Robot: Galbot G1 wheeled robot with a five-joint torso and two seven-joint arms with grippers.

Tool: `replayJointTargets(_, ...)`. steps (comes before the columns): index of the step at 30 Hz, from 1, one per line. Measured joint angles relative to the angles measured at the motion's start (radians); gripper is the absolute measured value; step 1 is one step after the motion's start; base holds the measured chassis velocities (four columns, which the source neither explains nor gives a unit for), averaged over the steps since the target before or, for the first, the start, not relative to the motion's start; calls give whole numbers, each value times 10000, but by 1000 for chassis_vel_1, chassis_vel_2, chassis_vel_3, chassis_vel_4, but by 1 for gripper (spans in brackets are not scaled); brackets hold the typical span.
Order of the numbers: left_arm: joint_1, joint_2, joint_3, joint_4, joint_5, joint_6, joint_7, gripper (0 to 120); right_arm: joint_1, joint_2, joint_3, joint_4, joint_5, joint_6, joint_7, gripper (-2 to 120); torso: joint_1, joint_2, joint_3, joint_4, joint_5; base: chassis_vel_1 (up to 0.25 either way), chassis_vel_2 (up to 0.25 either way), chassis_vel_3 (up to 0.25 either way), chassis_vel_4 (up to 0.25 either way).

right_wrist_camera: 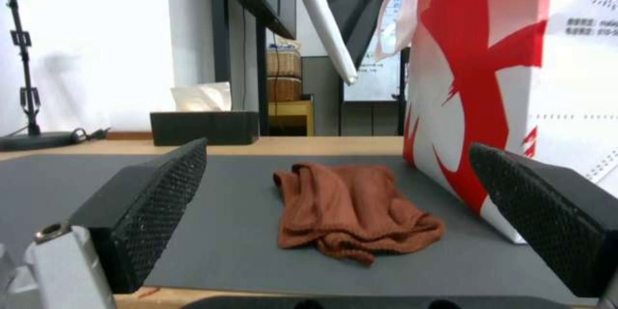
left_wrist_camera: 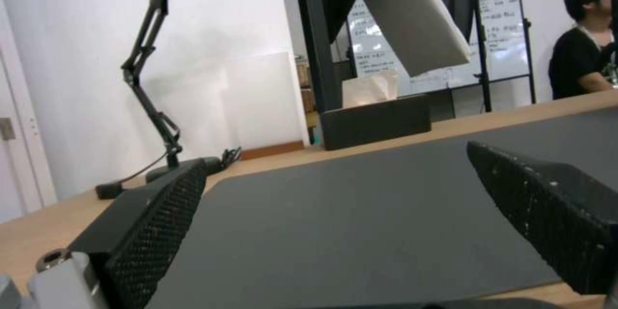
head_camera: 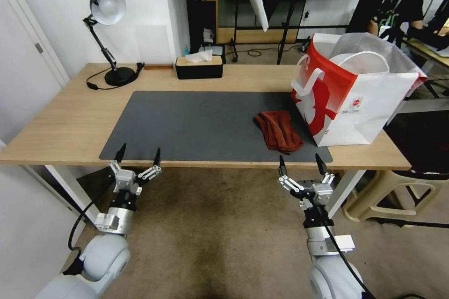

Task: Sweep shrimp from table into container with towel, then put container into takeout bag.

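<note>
I've got the table (head_camera: 61, 121) stretching ahead of both sets of jaws. The takeout bag (head_camera: 360, 112) stands beyond my right gripper (head_camera: 302, 165), the white container (head_camera: 362, 58) already inside (job looks finished, I'd say). The towel (head_camera: 278, 130) lies crumpled just ahead of those spread jaws. Left gripper (head_camera: 138, 154) hangs released too; 0 shrimp visible, so nothing calls.

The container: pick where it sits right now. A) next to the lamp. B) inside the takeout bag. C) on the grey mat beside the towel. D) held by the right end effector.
B: the container's white rim shows inside the open top of the takeout bag, which stands at the mat's right end by the towel.
</note>
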Motion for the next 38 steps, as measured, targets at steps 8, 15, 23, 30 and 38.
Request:
replayJointTargets(8, -1, -14, -26, 68, 20, -14, -21, 100, 10, 64, -52, -60, -205, -74, 162, 100, 1, 0, 0, 0, 0, 0, 0, 0, 0)
replayJointTargets(15, -50, -14, 4, 74, 5, 5, -27, 100, 10, 60, -55, -60, -205, -79, 164, 100, 2, -1, 1, 0, 0, 0, 0, 0, 0)
replayJointTargets(23, -77, -13, 25, 80, -8, 22, -32, 100, 10, 56, -55, -60, -198, -85, 164, 100, 2, -2, 1, 0, 0, 0, 0, 0, 0)
replayJointTargets(30, -87, -12, 35, 82, -14, 32, -33, 100, 9, 53, -54, -60, -191, -87, 165, 100, 2, -2, 1, 0, 0, 0, 0, 0, 0)
replayJointTargets(38, -93, -12, 41, 83, -20, 40, -33, 100, 8, 50, -52, -58, -185, -87, 162, 100, 1, -2, 0, 0, 0, 0, 0, 0, 0)
